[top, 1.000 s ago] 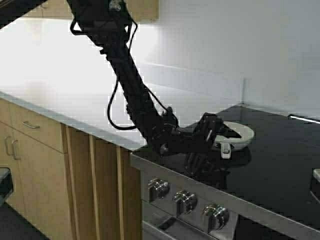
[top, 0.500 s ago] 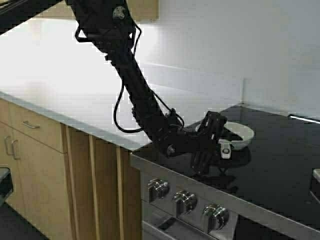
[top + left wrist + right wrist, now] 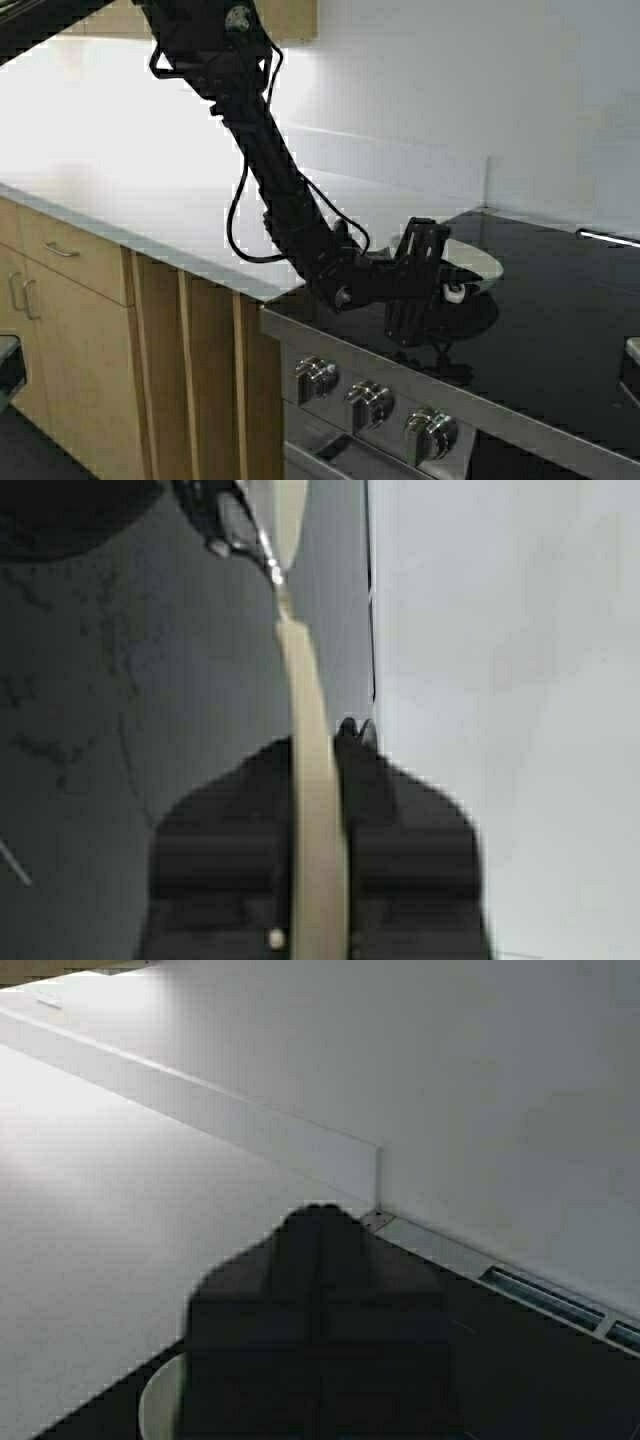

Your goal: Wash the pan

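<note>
The pan (image 3: 480, 262) is pale cream and sits over the black glass hob (image 3: 560, 330) near its left back corner. My left gripper (image 3: 425, 268) is turned on its side and shut on the pan's short handle. In the left wrist view the cream handle (image 3: 315, 810) runs edge-on between the two dark fingers, with the left gripper (image 3: 322, 742) closed on it. My right gripper (image 3: 322, 1210) is shut and empty, out of sight in the high view. A pale curved rim (image 3: 155, 1400) shows below it; I cannot tell if it is the pan.
The stove front carries three metal knobs (image 3: 370, 400). A white counter (image 3: 120, 200) runs left of the hob over wooden cabinets (image 3: 70, 300). A white wall (image 3: 450, 90) stands behind. A pale object (image 3: 632, 350) shows at the right edge.
My left gripper has rolled onto its side and closed on the handle. The pan has tipped and risen slightly off the hob.
</note>
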Motion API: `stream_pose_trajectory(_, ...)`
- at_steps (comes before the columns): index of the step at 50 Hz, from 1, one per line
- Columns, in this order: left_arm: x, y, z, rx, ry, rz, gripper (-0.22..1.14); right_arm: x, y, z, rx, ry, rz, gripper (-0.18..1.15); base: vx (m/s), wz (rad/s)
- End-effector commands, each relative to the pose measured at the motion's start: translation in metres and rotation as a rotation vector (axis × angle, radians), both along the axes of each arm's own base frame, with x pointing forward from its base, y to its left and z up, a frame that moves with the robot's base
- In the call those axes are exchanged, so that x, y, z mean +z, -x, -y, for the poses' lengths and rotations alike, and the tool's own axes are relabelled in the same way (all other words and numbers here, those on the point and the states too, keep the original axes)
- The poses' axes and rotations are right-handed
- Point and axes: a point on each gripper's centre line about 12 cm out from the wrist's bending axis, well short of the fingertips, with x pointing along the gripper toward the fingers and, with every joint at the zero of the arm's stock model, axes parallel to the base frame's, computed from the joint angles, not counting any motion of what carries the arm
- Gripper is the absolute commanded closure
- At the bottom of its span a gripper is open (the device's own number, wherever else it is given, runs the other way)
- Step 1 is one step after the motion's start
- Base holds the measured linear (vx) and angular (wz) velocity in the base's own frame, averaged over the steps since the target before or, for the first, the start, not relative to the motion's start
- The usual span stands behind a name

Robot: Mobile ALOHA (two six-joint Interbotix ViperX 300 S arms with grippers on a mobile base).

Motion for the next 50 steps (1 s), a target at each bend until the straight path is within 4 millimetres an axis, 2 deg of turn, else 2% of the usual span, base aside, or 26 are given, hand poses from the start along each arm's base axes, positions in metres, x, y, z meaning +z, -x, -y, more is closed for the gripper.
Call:
stream_pose_trajectory(1,0.042,-0.006,0.005,0.003,0.044,0.048,0.89,0.004,-0.002,-0.001,0.003,0.0,0.011,0.9,0.0,0.0)
stream_pose_trajectory(13,0.065,0.011,-0.012,0.004,0.057,0.05,0.89,0.004,-0.002,-0.001,0.003,0.0,0.011,0.9,0.0,0.0)
stream_pose_trajectory(31,0.104,0.039,-0.051,0.016,0.082,0.105,0.89,0.002,-0.001,-0.001,0.004,-0.002,0.014,0.9,0.01,0.04)
stream_pose_trajectory(41,0.125,0.058,-0.072,0.027,0.114,0.125,0.89,0.003,-0.001,-0.001,0.004,-0.002,0.017,0.9,0.05,0.19)
stream_pose_trajectory(50,0.139,0.067,-0.081,0.032,0.121,0.144,0.89,0.003,-0.002,-0.001,0.004,-0.002,0.015,0.9,0.07,0.35)
